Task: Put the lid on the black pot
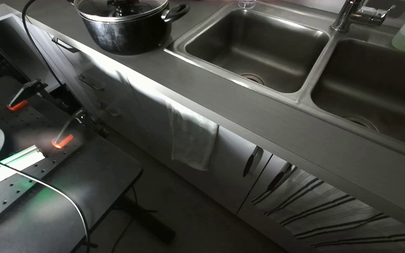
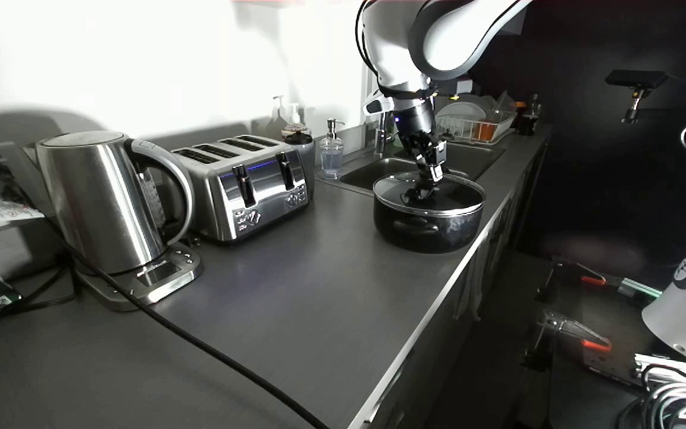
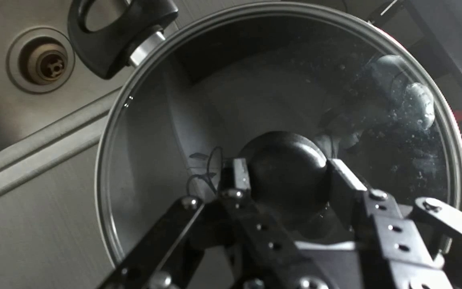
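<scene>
The lid [image 2: 459, 195] is a round, dark glass lid with a bright metal rim; it also shows in an exterior view [image 1: 95, 6] and in the wrist view [image 3: 255, 88]. It lies level on the black pot [image 2: 456, 232], its rim in line with the pot's rim. The pot also shows in an exterior view [image 1: 128, 35], near the counter edge. My gripper [image 3: 288, 172] is over the lid's middle, its fingers closed against both sides of the round black knob [image 3: 285, 160]. In an exterior view the gripper [image 2: 427, 186] points down onto the knob. The knob's base is hidden.
The steel double sink [image 1: 179, 47] is beside the pot, with a faucet [image 1: 345, 17] behind it. A toaster [image 2: 206, 190], a kettle [image 2: 93, 208] and a soap bottle [image 2: 331, 152] stand along the wall. A black cable [image 2: 200, 344] crosses the counter.
</scene>
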`<state>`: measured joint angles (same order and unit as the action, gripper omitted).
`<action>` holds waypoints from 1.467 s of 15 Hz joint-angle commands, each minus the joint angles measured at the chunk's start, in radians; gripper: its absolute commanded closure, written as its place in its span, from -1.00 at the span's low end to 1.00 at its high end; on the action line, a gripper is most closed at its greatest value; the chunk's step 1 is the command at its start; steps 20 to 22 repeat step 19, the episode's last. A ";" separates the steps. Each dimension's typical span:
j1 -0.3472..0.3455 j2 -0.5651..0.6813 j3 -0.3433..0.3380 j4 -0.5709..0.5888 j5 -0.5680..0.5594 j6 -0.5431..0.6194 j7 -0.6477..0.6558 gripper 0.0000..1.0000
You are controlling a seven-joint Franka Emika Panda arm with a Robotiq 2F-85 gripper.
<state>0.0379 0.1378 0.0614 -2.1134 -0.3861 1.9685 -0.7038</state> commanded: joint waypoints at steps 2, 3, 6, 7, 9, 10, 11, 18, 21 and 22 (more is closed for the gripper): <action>0.004 -0.008 0.008 0.020 0.020 -0.033 -0.003 -0.65; 0.005 -0.011 0.009 0.021 0.021 -0.033 -0.003 -0.78; 0.006 -0.021 0.011 0.017 0.023 -0.031 -0.007 -1.00; 0.006 -0.028 0.012 0.012 0.025 -0.029 -0.010 -1.00; 0.006 -0.042 0.015 0.002 0.029 -0.025 -0.018 -1.00; 0.007 -0.054 0.016 -0.006 0.031 -0.025 -0.024 -1.00; 0.007 -0.064 0.017 -0.014 0.033 -0.024 -0.029 -1.00; 0.013 -0.189 0.017 -0.112 0.040 -0.003 -0.071 -1.00; 0.015 -0.207 0.016 -0.124 0.042 -0.004 -0.076 -1.00; 0.015 -0.207 0.016 -0.124 0.042 -0.004 -0.076 -1.00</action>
